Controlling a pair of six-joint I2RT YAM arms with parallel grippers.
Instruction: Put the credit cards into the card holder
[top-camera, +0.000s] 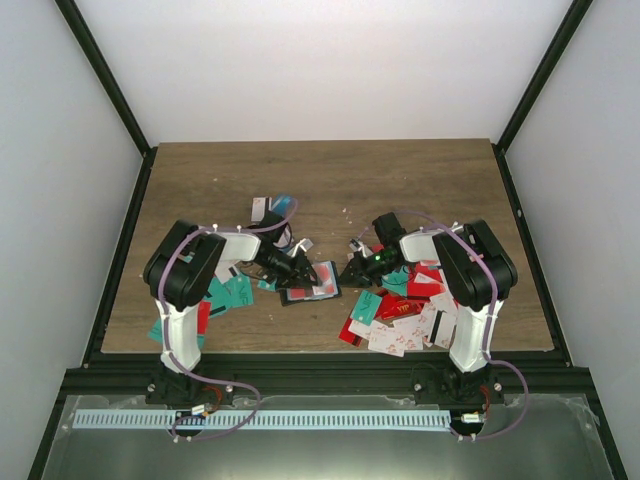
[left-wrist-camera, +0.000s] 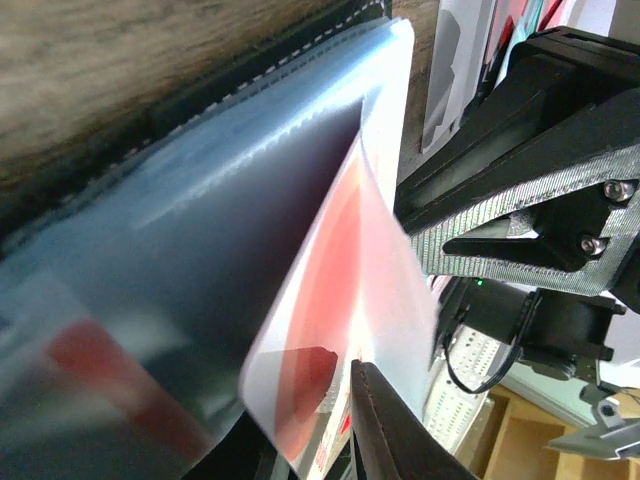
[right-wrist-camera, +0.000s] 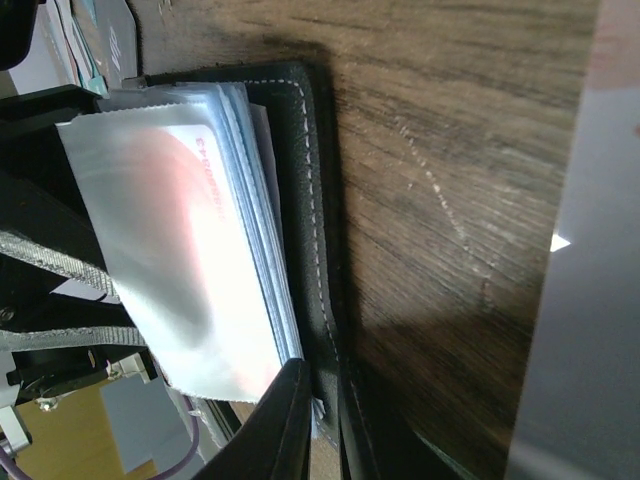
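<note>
The black card holder (top-camera: 310, 292) lies open on the table between my two grippers. In the left wrist view its clear bluish sleeves (left-wrist-camera: 190, 230) fill the frame. My left gripper (left-wrist-camera: 350, 415) is slightly open around a red-and-white credit card (left-wrist-camera: 330, 290), whose far end sits at the mouth of a sleeve. In the right wrist view my right gripper (right-wrist-camera: 325, 410) is shut on the holder's stitched black cover (right-wrist-camera: 305, 180) at its near edge, beside the stacked sleeves (right-wrist-camera: 170, 220). From above, the left gripper (top-camera: 303, 272) and the right gripper (top-camera: 352, 272) flank the holder.
Several loose red, white and teal cards (top-camera: 400, 322) are piled by the right arm's base. More teal cards (top-camera: 232, 293) lie under the left arm, and a few (top-camera: 270, 208) sit behind it. The right arm's black body (left-wrist-camera: 520, 170) is close beside the holder.
</note>
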